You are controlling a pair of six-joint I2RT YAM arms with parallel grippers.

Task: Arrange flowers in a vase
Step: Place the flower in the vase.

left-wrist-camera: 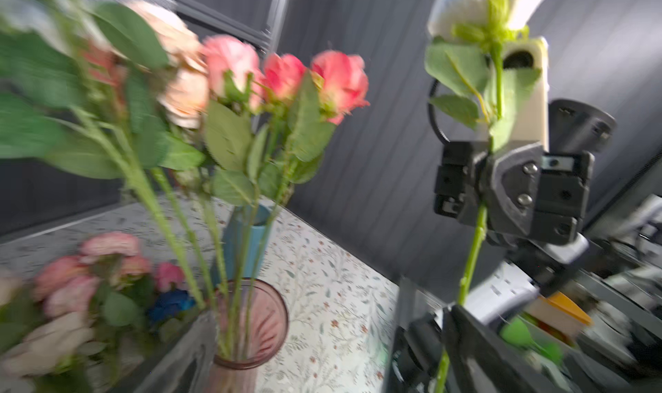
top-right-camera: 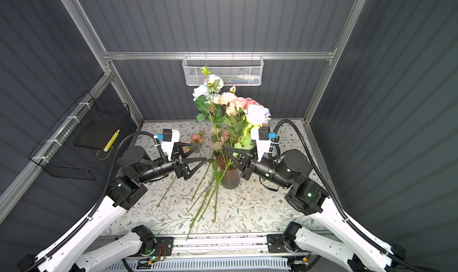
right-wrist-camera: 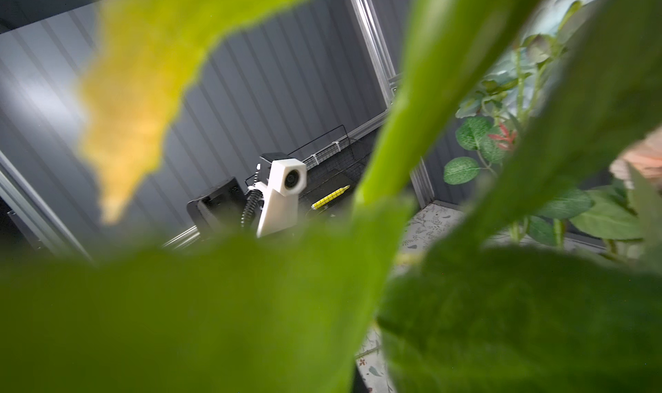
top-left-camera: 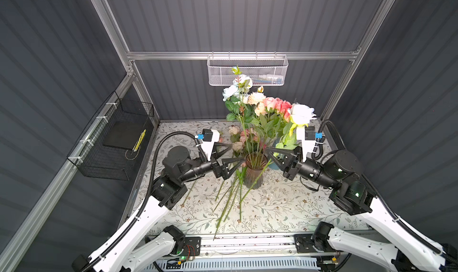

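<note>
**Top views.** The table [top-left-camera: 297, 208] [top-right-camera: 260, 208], under a sprig-print cloth, carries a pink ribbed vase [top-left-camera: 255, 174] [top-right-camera: 230, 179] near its middle. Flowers in the vase [top-left-camera: 260, 102] [top-right-camera: 230, 99] stand upright: pale blue, cream, peach and pink. Loose flowers [top-left-camera: 230, 201] [top-right-camera: 205, 201] lie on the table just left of the vase, stems fanned toward the near edge and heads toward the back. The left gripper [top-left-camera: 236, 153] [top-right-camera: 202, 152] is level with the vase rim on its left; its jaws are spread wide and hold nothing. The right gripper [top-left-camera: 269, 150] [top-right-camera: 226, 150] is at the rim's right side, clamped on the stem of a white rose [top-left-camera: 301, 114] [top-right-camera: 256, 114]. That bloom rises above the gripper, beside the pink heads.

**Left wrist.** The image is blurred. The right gripper [left-wrist-camera: 483, 180] pinches the rose's green stem between closed jaws. The bloom [left-wrist-camera: 476, 0] is above the grip, and the stem hangs below it, outside the vase [left-wrist-camera: 250, 323], to one dark finger [left-wrist-camera: 483, 355] of the left gripper. Pink roses [left-wrist-camera: 283, 76] stand in the vase, with a blue vase [left-wrist-camera: 247, 237] behind it. The loose flowers [left-wrist-camera: 89, 283] include a dark blue one [left-wrist-camera: 170, 303].

**Right wrist.** Out-of-focus leaves [right-wrist-camera: 215, 319] and the stem [right-wrist-camera: 412, 104] fill most of the frame, and the gripper itself is hidden. Between them show the left arm's camera [right-wrist-camera: 286, 190] and the foliage of the vase flowers [right-wrist-camera: 473, 133].
</note>
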